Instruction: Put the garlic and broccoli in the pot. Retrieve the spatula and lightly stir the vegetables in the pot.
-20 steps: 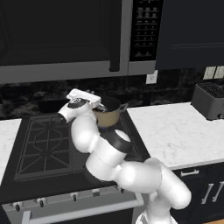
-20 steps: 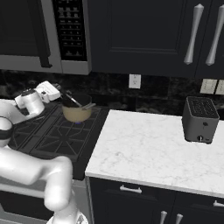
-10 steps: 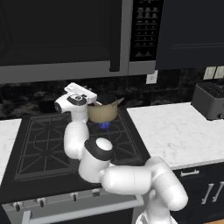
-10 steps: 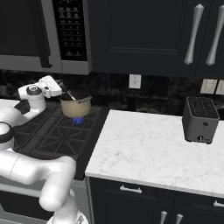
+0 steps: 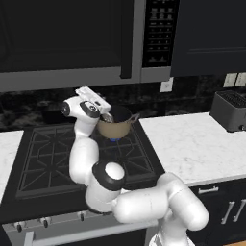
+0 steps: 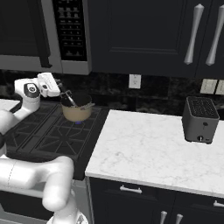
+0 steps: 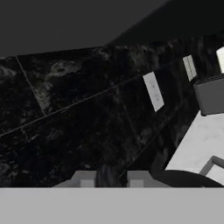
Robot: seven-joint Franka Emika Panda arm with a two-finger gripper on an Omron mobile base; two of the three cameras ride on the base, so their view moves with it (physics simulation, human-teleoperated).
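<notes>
The tan pot (image 5: 114,127) (image 6: 77,112) stands on the stove's back right burner, and a small blue glow shows under it. My gripper (image 5: 104,112) (image 6: 61,91) hovers at the pot's upper left rim, shut on the thin dark spatula (image 5: 108,117) (image 6: 71,100), which slants down into the pot. In the hand view my fingertips (image 7: 85,178) sit close together around a dark shaft, with the pot's dark rim (image 7: 181,176) curving to their right. The pot's inside is dark, so the garlic and broccoli are hidden.
The black gas stove (image 5: 48,153) (image 6: 39,131) lies under a microwave (image 5: 72,38). A white marble counter (image 5: 192,144) (image 6: 148,148) stretches to the right and carries a dark toaster (image 5: 233,110) (image 6: 200,119) (image 7: 211,95). A wall outlet (image 6: 134,81) (image 7: 153,91) sits on the dark backsplash.
My hand has risen a little at the pot with the spatula, and the elbow has dropped low over the stove. A blue glow has appeared under the pot.
</notes>
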